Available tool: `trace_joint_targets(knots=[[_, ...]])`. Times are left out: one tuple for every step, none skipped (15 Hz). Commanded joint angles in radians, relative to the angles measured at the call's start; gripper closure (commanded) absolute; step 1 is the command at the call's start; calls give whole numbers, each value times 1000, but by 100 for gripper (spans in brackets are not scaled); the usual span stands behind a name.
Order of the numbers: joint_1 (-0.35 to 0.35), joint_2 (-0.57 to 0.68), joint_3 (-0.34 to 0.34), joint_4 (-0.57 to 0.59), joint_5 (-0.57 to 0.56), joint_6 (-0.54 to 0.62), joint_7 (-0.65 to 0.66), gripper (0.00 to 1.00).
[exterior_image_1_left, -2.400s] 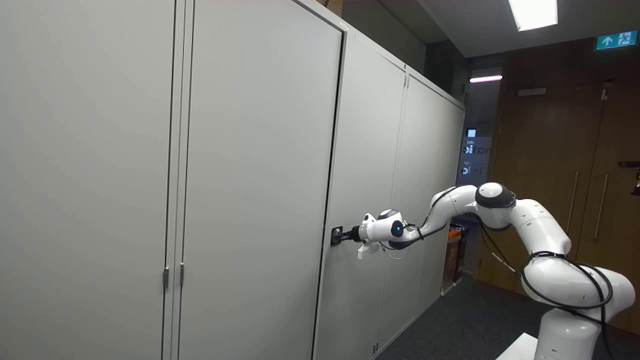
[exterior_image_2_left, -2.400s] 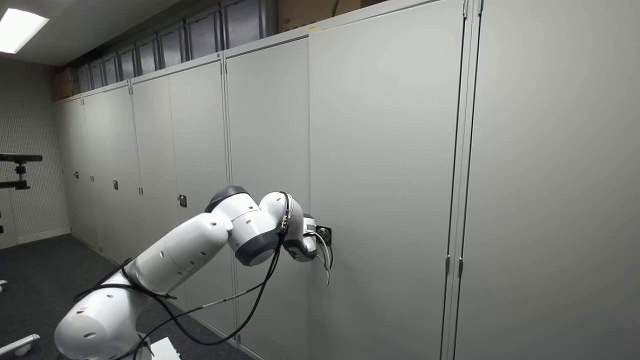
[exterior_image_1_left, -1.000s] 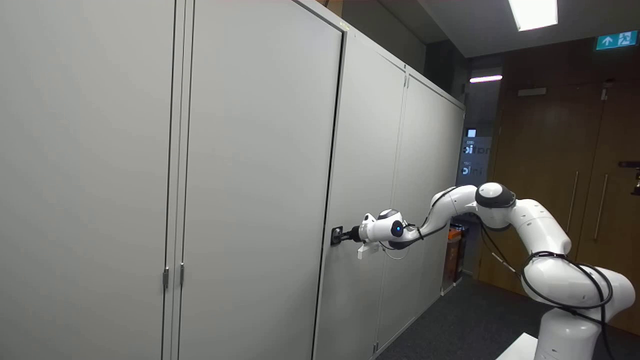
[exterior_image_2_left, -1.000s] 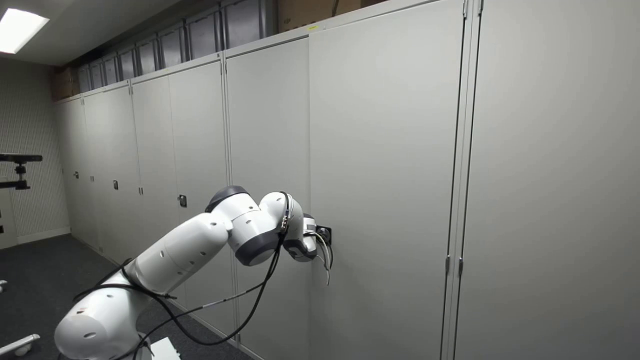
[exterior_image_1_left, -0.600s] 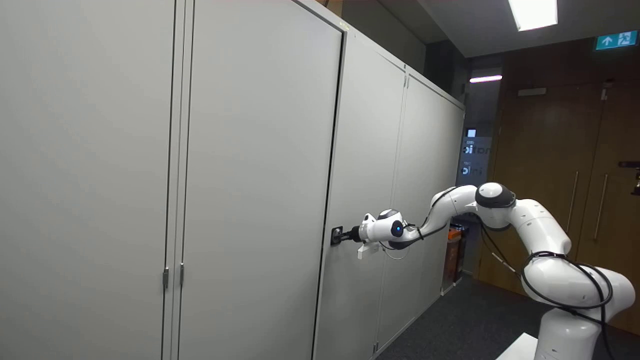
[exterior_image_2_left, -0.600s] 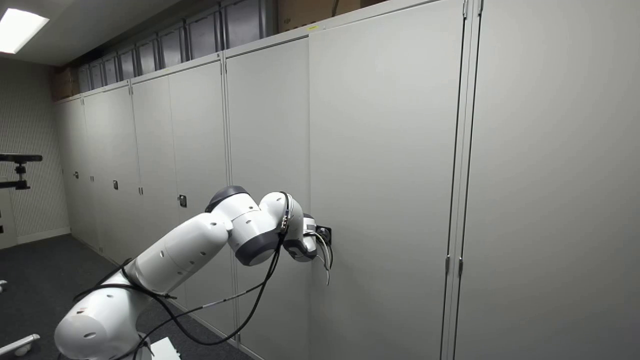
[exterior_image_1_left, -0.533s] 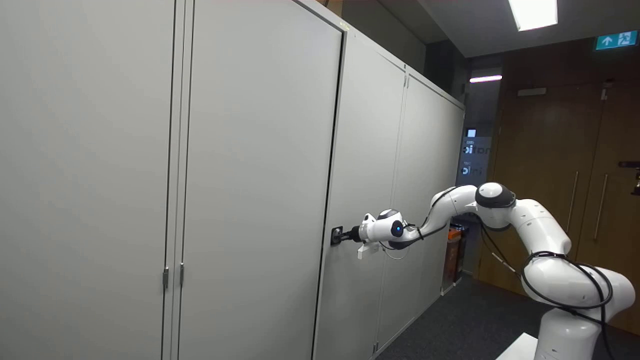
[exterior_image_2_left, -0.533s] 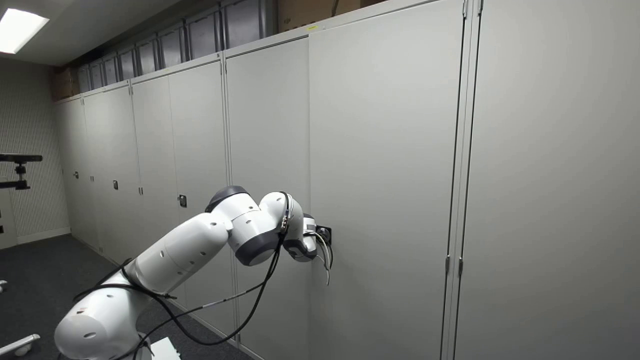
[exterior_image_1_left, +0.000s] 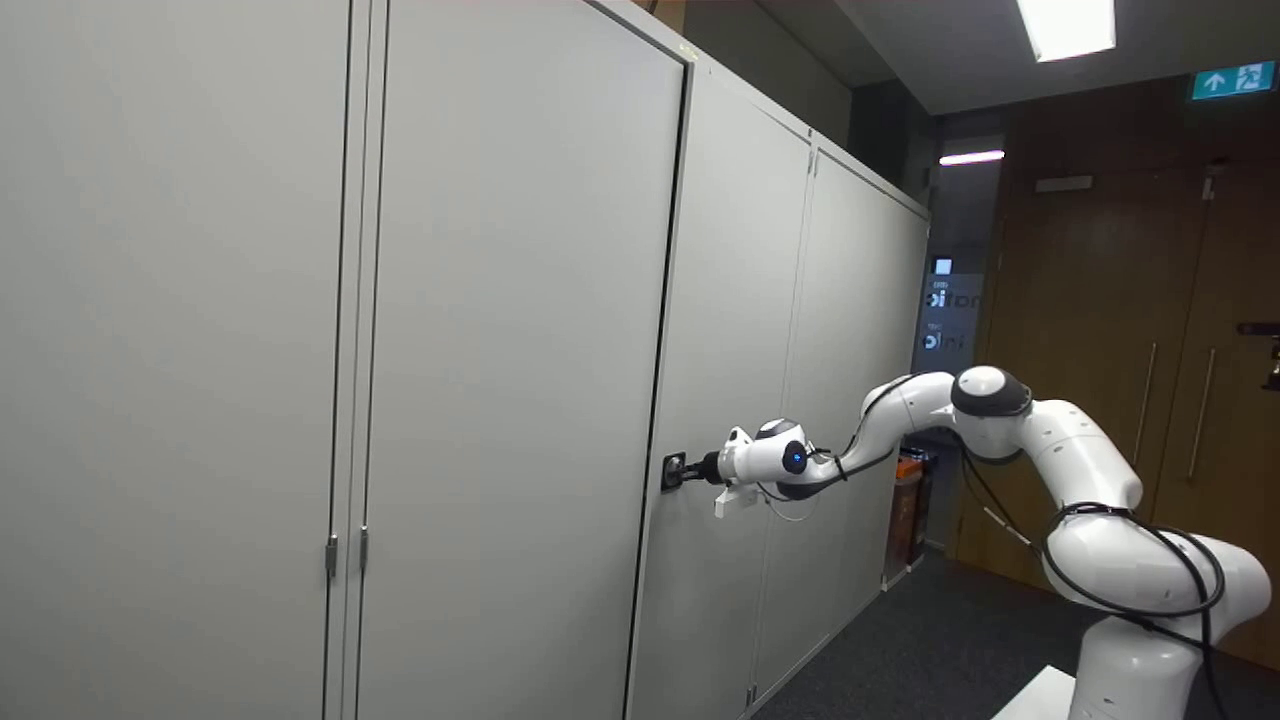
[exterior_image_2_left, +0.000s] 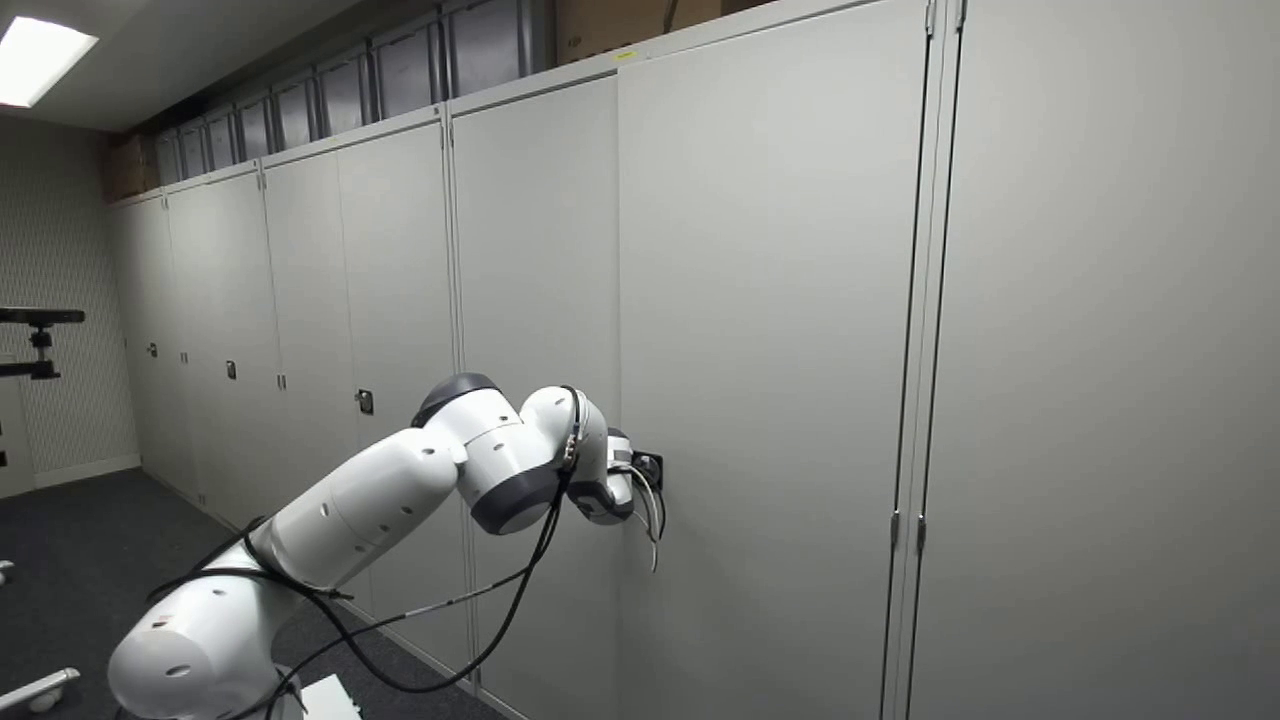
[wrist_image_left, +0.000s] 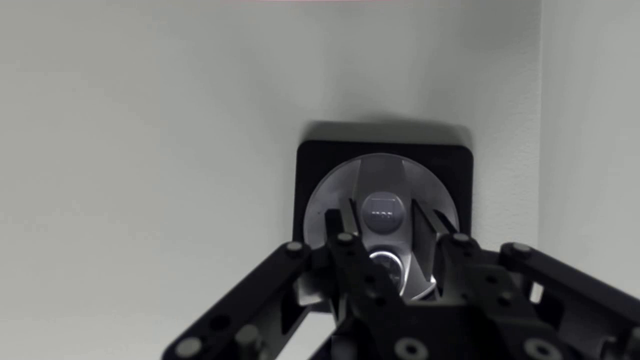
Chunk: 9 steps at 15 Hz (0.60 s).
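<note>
Wrist view: black two-finger gripper (wrist_image_left: 385, 216) on round silver metal handle (wrist_image_left: 385, 239).
Fingers (wrist_image_left: 349, 220) part-open, clamping its raised bar (wrist_image_left: 382, 175).

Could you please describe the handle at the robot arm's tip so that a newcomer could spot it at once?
Along the tall pale grey cabinets, follow the white arm to its tip. There, near a door edge, a square black plate carries a silver handle. Unlike similar handles farther along, this one sits between the fingers of the end effector.
</note>
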Motion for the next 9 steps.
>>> trace_joint_targets(knots=[[-38, 35, 64, 26, -2, 29, 9, 92], [-46, 44, 75, 26, -2, 31, 7, 92], [-52, 52, 84, 27, -3, 34, 4, 92], [-60, 62, 95, 27, -3, 36, 4, 92], [-67, 73, 105, 29, -3, 39, 1, 92], [-75, 81, 114, 26, -3, 41, -1, 92], [-83, 90, 124, 25, -2, 43, -3, 92], [-91, 99, 135, 21, -2, 44, -5, 92], [-98, 109, 144, 21, -2, 46, -7, 92]])
